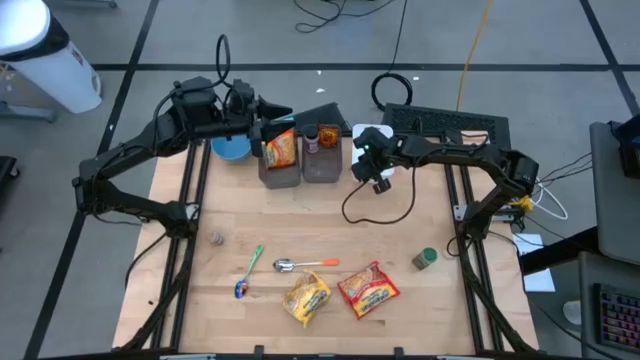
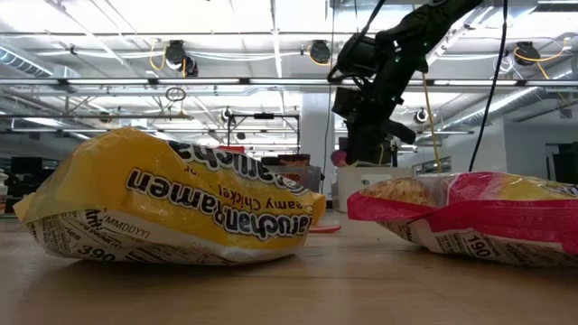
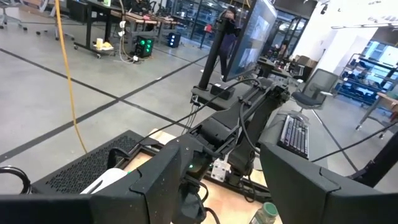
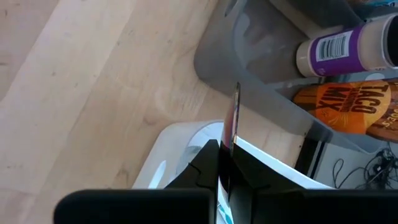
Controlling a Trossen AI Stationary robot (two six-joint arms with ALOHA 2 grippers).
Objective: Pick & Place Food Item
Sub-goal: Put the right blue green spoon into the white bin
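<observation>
Two ramen packets lie flat near the table's front edge, a yellow one [image 1: 307,297] [image 2: 172,212] and a red one [image 1: 367,288] [image 2: 470,217]. An orange packet [image 1: 281,148] stands in the left of two grey bins [image 1: 300,178] at the far centre. My left gripper [image 1: 268,125] [image 3: 227,149] hangs level beside that packet, open, with nothing between its fingers. My right gripper [image 1: 378,175] [image 4: 221,149] slants down just right of the bins, shut on a thin flat packet [image 4: 234,118]. My right gripper pinches the thin flat packet between its two fingers [image 4: 205,163]. The packet shows edge-on, and its free edge [image 4: 236,99] sticks out past the fingertips. The fingers slant down from the table's right side, and the packet hangs clear above a white dish [image 4: 180,146].
The right bin holds a purple-labelled bottle [image 4: 348,50] and a taco mix pouch [image 4: 354,109]. A blue bowl [image 1: 232,148] sits left of the bins. Two spoons [image 1: 300,264] [image 1: 247,272] and a green can [image 1: 425,259] lie on the near half. A cable [image 1: 380,205] loops below my right gripper.
</observation>
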